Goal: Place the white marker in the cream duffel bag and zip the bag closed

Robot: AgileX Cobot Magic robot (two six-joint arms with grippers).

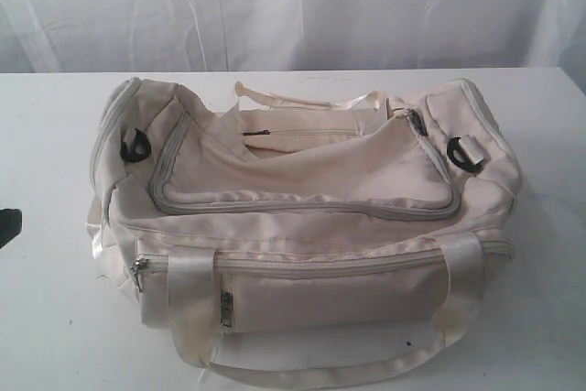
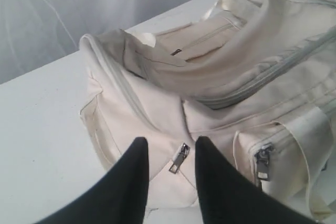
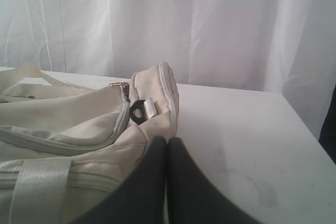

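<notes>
The cream duffel bag (image 1: 302,226) lies on the white table, its top flap sagging inward with a gap along the far edge. The white marker is out of view. My left gripper (image 2: 169,142) is open at the bag's (image 2: 157,114) left end. A metal zipper pull (image 2: 179,158) shows in the gap between its fingers, untouched. My right gripper (image 3: 167,141) is shut with nothing in it, close to the bag's (image 3: 63,124) right end, beside a black strap ring (image 3: 138,113). In the exterior view only a dark bit at the left edge (image 1: 7,226) shows of the arms.
The white table (image 1: 55,318) runs out on all sides of the bag, and a white curtain (image 1: 293,6) hangs behind it. A pale webbing handle (image 1: 302,374) loops over the table at the front. A second zipper pull (image 2: 262,161) sits on the front pocket.
</notes>
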